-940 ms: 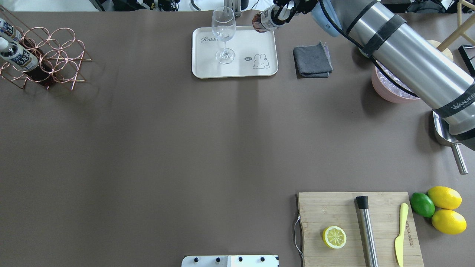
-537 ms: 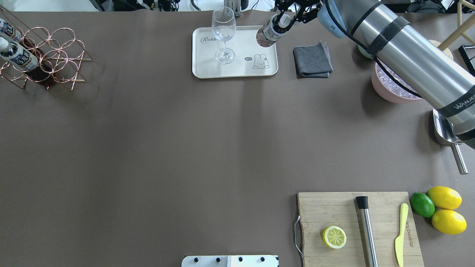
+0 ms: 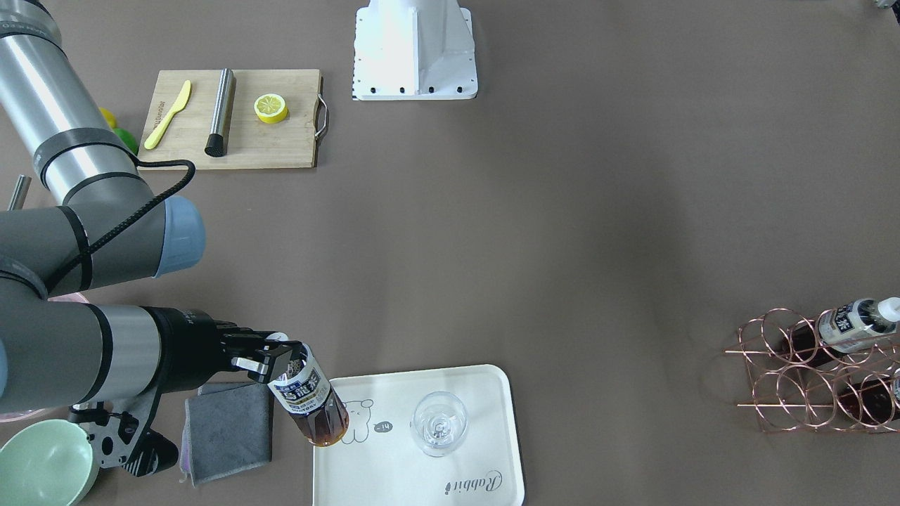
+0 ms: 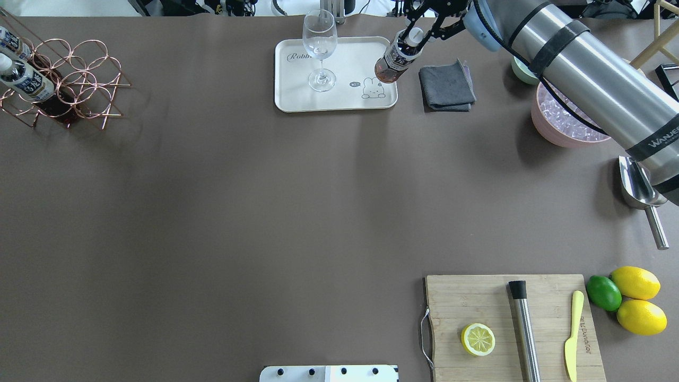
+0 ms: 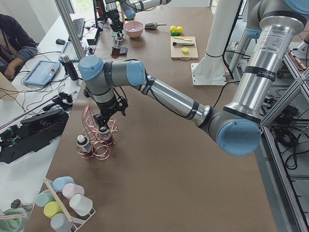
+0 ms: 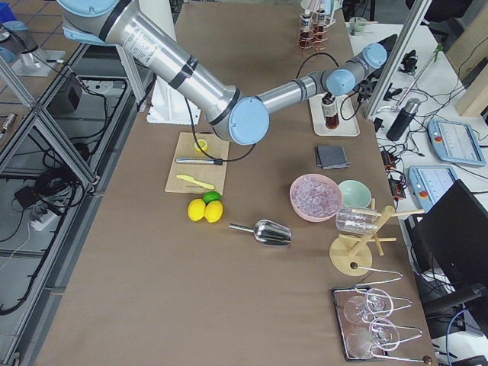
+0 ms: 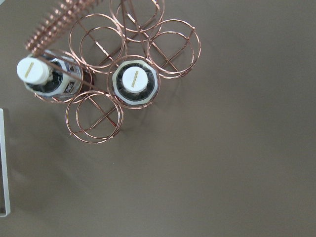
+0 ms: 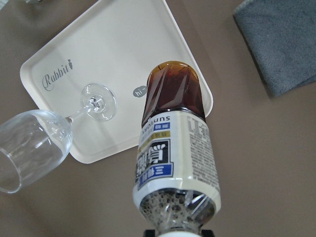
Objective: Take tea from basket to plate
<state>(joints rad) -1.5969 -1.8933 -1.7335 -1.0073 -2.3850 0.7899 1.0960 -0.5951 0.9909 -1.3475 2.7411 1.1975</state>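
In the front-facing view, my right gripper (image 3: 280, 360) is clamped on the neck of the tea (image 3: 313, 406). The tea hangs tilted, its base over the plate (image 3: 485, 393) at the corner with the bear drawing.

In the overhead view, the basket (image 4: 79, 79) stands well apart, at the far left of the counter (image 4: 238, 212).

In the left-side view, my left gripper (image 5: 103, 123) hovers over the basket; I cannot tell how far open it is.

In my left wrist view, two bottles (image 7: 134, 84) stand in neighbouring cells.
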